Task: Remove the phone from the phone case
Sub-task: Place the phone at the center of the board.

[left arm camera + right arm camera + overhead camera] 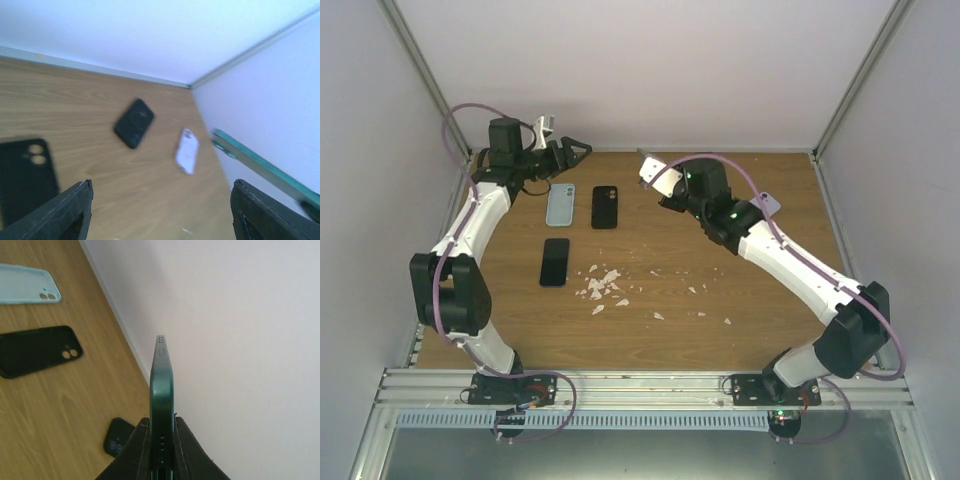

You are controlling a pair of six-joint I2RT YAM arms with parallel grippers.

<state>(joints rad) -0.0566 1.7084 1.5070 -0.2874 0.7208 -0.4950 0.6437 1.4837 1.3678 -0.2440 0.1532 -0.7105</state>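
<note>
Phone case (161, 375) stands clamped edge-on in right pincer (161, 423).

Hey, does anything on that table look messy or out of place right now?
Yes. White scraps lie scattered over the middle of the wooden table, just right of the black phone lying flat. They look like crumbled or torn bits; what they are I cannot tell.

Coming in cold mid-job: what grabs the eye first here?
The right hand is shut on a dark green phone case, held on edge above the table's far side. The left hand hangs open and empty at the far left. Near it lie a light blue case, a black case and a black phone, with white scraps alongside.
</note>
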